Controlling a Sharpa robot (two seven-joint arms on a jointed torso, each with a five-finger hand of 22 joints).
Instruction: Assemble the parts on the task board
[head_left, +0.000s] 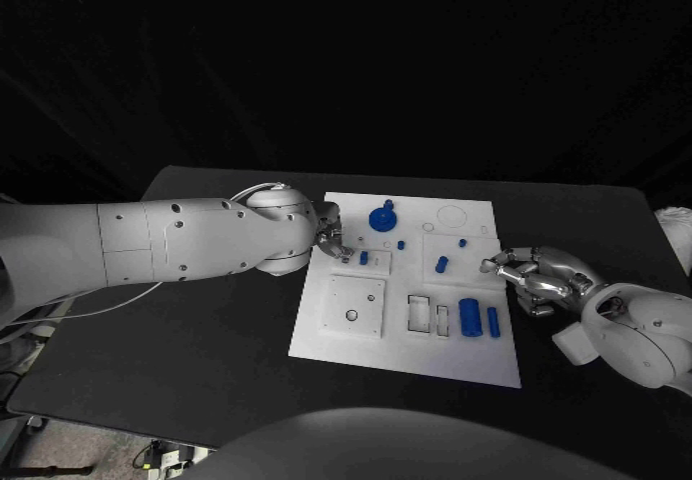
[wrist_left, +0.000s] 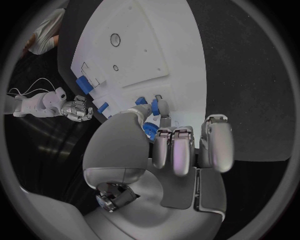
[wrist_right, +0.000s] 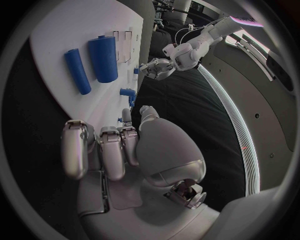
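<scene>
**Both hands at the board's edges, small blue part held in the left**

Near edge of task board (head_left: 418, 355): two blue cylinders lie side by side, a thick one (head_left: 470, 318) and a thin one (head_left: 493, 321), beside a rectangular recess (head_left: 420, 313). Square white plate (head_left: 353, 305) with a hole sits to their left.

Right hand (head_left: 534, 277) at the board's right edge, fingers curled in, gripping nothing; fingertips near a small blue peg (head_left: 441, 266).

Left hand (head_left: 329, 238) over the board's left edge, fingers bent, holding a small blue part (head_left: 364, 258) between its fingertips.

Far end: blue round part (head_left: 382, 218) stands on the board.
</scene>
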